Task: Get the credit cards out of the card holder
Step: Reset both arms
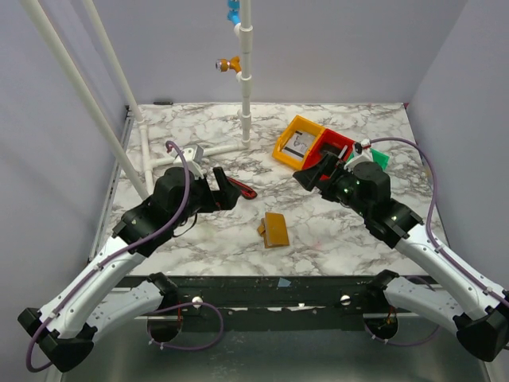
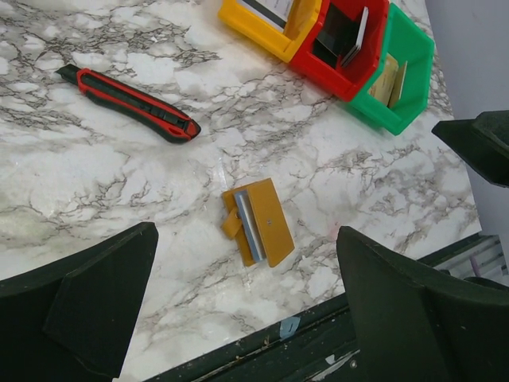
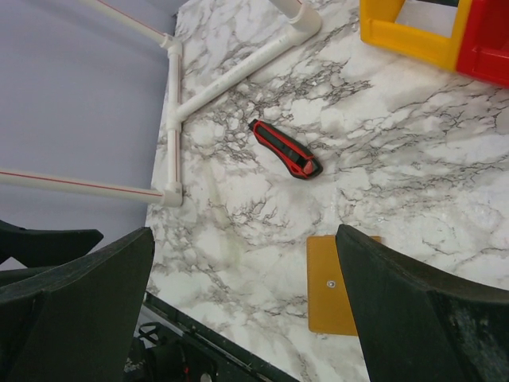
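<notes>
1. The wallet (image 1: 274, 230) lies alone on the marble surface (image 1: 334, 239), with bare room on every side and open from above.
2. A knife (image 2: 131, 103) lies well apart from it, toward the far left.
3. A row of bins (image 2: 330, 73) blocks the far right, just behind the right fingers (image 3: 421, 318).
4. White pipes (image 1: 246, 79) stand along the far left and at the back middle.

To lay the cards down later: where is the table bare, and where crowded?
Bare marble lies right of the card holder, and between it and the utility knife. Crowded: back right, where the three bins stand together.
</notes>
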Controlling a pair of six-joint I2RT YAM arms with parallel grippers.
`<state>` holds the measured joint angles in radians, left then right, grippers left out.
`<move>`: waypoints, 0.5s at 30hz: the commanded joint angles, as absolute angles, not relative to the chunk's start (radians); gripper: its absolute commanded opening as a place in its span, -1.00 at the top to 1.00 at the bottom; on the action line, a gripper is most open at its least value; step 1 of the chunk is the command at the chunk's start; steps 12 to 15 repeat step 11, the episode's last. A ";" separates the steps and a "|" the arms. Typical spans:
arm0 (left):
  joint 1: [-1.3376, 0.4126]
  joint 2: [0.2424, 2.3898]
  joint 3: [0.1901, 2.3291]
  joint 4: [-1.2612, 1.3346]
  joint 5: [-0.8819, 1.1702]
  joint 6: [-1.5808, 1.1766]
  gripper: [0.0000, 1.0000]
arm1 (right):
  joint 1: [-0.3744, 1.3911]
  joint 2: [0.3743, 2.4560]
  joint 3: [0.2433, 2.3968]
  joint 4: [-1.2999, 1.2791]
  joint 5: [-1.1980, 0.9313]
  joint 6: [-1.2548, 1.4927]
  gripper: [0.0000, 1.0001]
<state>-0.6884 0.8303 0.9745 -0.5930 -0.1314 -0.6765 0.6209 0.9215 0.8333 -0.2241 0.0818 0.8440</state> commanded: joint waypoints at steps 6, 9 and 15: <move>-0.683 0.801 0.971 -0.613 -0.187 -0.666 -0.97 | 0.626 0.921 0.845 -0.239 0.107 0.826 -1.00; -0.683 0.801 0.969 -0.614 -0.187 -0.665 -0.97 | 0.625 0.924 0.847 -0.239 0.106 0.825 -1.00; -0.683 0.801 0.969 -0.612 -0.187 -0.664 -0.97 | 0.625 0.928 0.848 -0.239 0.104 0.825 -1.00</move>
